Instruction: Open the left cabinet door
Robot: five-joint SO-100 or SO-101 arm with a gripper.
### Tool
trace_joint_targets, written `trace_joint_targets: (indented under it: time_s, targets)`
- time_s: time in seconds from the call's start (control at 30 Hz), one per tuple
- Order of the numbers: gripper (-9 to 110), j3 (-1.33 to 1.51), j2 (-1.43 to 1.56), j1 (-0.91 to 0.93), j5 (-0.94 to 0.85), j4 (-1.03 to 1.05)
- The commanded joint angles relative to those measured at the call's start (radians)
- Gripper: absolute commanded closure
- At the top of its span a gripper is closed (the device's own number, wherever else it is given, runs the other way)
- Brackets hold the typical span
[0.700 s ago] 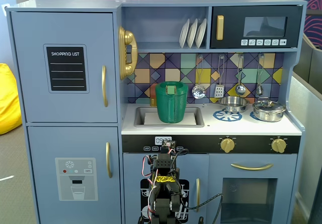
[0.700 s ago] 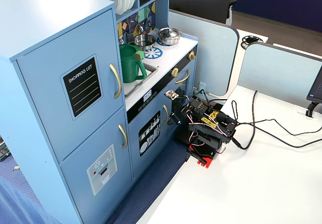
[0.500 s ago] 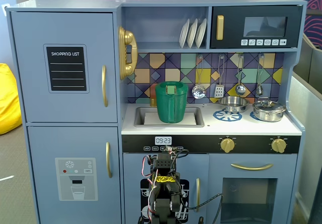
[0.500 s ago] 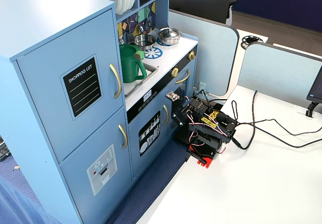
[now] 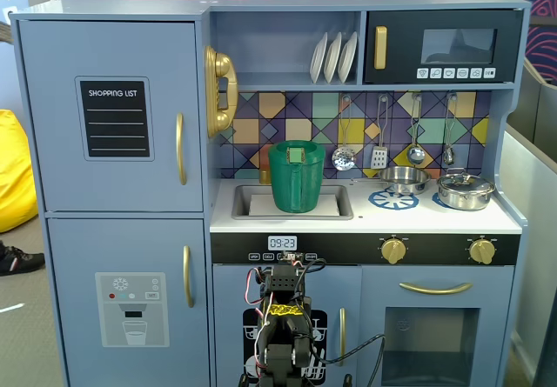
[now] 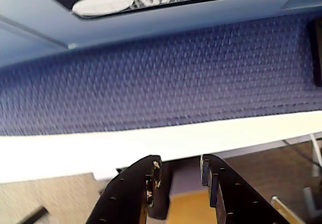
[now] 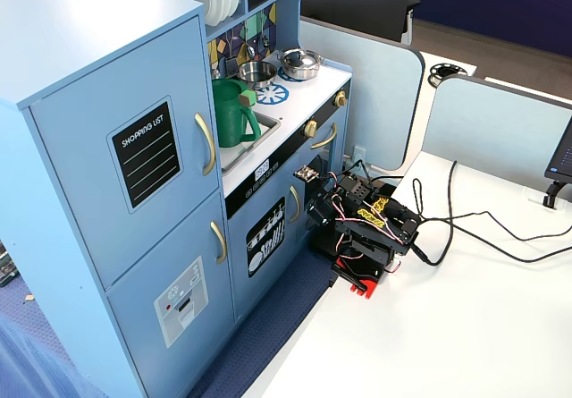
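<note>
A white desk (image 7: 465, 326) is seen beside blue carpet (image 6: 166, 78) and grey partitions (image 7: 375, 76). The left cabinet door (image 5: 111, 115) is kept shut at the kitchen's upper left. The pincer (image 6: 178, 176) is held slightly parted, empty. Since earlier, a shoe (image 5: 19, 259) has appeared.

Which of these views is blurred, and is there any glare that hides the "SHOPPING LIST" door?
The wrist view is soft: the blue carpet and the gripper lack sharp edges. Both fixed views are sharp and evenly lit; the left cabinet door shows no glare, and its lettering is readable. In a fixed view the microwave window carries a mild reflection.
</note>
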Motion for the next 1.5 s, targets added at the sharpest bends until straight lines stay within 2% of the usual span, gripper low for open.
trace_joint_targets:
  time_s: [0.0, 0.17, 0.43, 0.67, 0.87, 1.3, 1.47]
  targets:
    - [101, -0.006, -0.008, 0.031, -0.031, 0.112]
    - [101, -0.094, -0.014, -0.041, 0.018, 0.087]
    - [100, -0.476, -0.222, -0.264, 0.114, 0.021]
    - [100, -0.854, -0.387, -0.382, 0.023, -0.074]
    - [97, -1.08, -0.502, -0.448, -0.08, -0.334]
    - [94, -1.166, -0.666, -0.618, -0.204, -0.801]
    - [91, -1.143, -0.696, -0.687, -0.284, -0.882]
